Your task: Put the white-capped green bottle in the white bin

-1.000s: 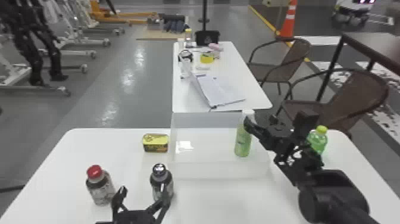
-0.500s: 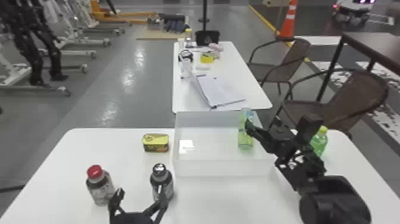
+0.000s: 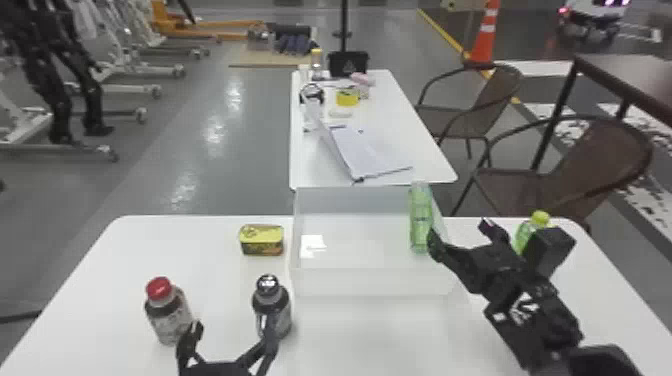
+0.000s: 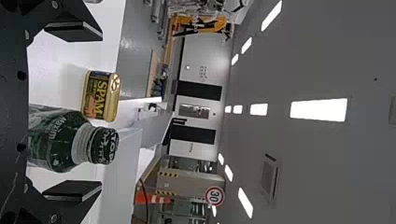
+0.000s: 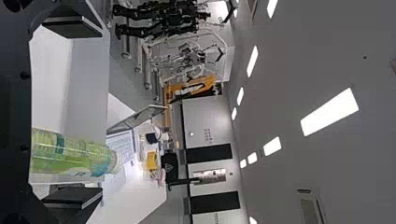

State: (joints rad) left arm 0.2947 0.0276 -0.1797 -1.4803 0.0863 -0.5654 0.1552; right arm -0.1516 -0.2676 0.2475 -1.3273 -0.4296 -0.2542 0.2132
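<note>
In the head view, the white-capped green bottle (image 3: 421, 217) is farther from the robot and a little farther right than 1.0 s ago. The white bin (image 3: 370, 283) sits slightly farther right than in that first picture.

The right gripper (image 3: 460, 232) is lower in the head view and farther right: 1 finger reaches the bottle's upper part in the 2 earlier pictures, and now its tip is down at the lower right side. Its arm is farther right and nearer too. The left gripper (image 3: 233, 324) has shifted slightly left.
</note>
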